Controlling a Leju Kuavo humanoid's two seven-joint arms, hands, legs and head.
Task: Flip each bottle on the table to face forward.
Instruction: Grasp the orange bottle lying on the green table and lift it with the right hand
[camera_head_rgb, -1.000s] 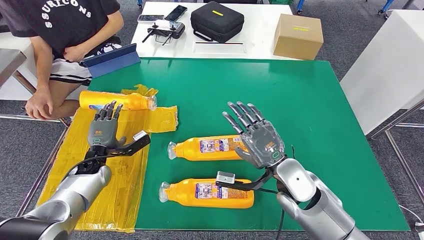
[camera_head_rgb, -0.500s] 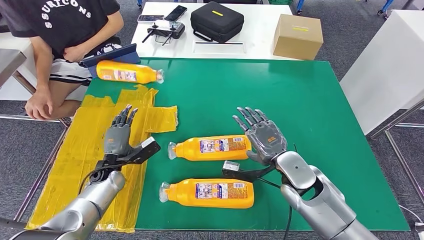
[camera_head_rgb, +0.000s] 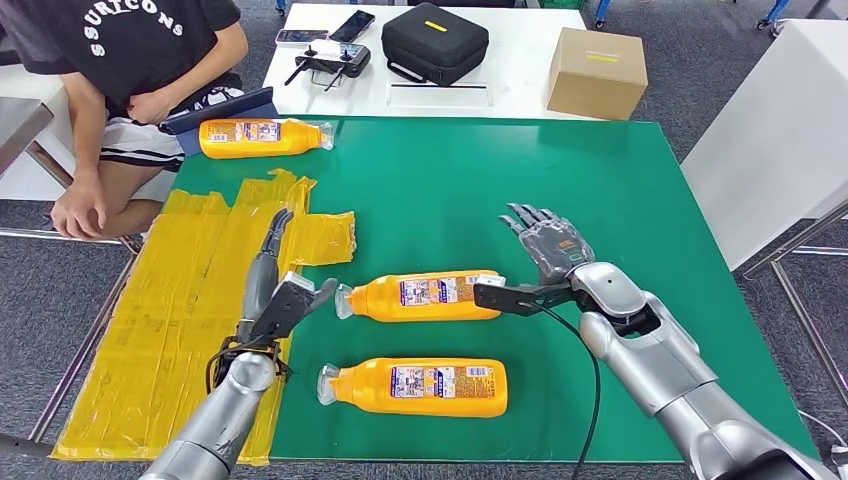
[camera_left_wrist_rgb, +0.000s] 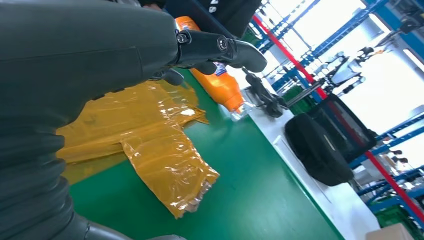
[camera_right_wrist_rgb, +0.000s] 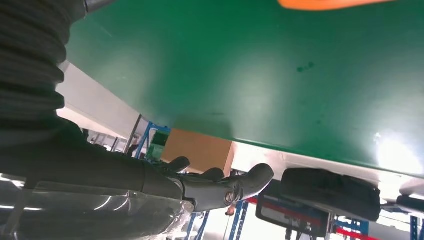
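Lying crosswise, caps leftward, the middle bottle (camera_head_rgb: 425, 296) sits between the empty, spread-fingered left hand (camera_head_rgb: 275, 300) and right hand (camera_head_rgb: 545, 250).

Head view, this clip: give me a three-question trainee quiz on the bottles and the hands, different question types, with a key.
1. True or false: all three orange bottles lie on their sides with the label facing up.
2. Multiple choice: where does the far bottle lie? A) on the yellow film B) on the green tabletop near the seated person C) in the right hand
3. Fill in: the left hand and right hand flank the ___ bottle, and neither holds it.

Key: 1 true, counting the middle bottle and the near bottle as well. 2 B; the yellow film lies nearer the robot, along the left edge of the green tabletop. 3 middle.
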